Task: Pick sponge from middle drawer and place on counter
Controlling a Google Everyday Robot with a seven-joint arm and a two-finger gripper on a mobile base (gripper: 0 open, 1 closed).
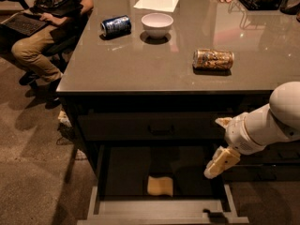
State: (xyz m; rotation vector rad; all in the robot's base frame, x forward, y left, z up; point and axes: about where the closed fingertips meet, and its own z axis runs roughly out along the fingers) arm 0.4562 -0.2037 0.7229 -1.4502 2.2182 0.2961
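The sponge (160, 185) lies flat on the dark floor of the pulled-out middle drawer (159, 206), near its front edge and a little left of centre. Its long axis runs roughly side to side, parallel with the drawer front. The tool (213, 148) hangs above the drawer's right side, well apart from the sponge, spread and holding nothing. Up on the tabletop (154, 64) a gold-brown can (213, 59) lies on its side.
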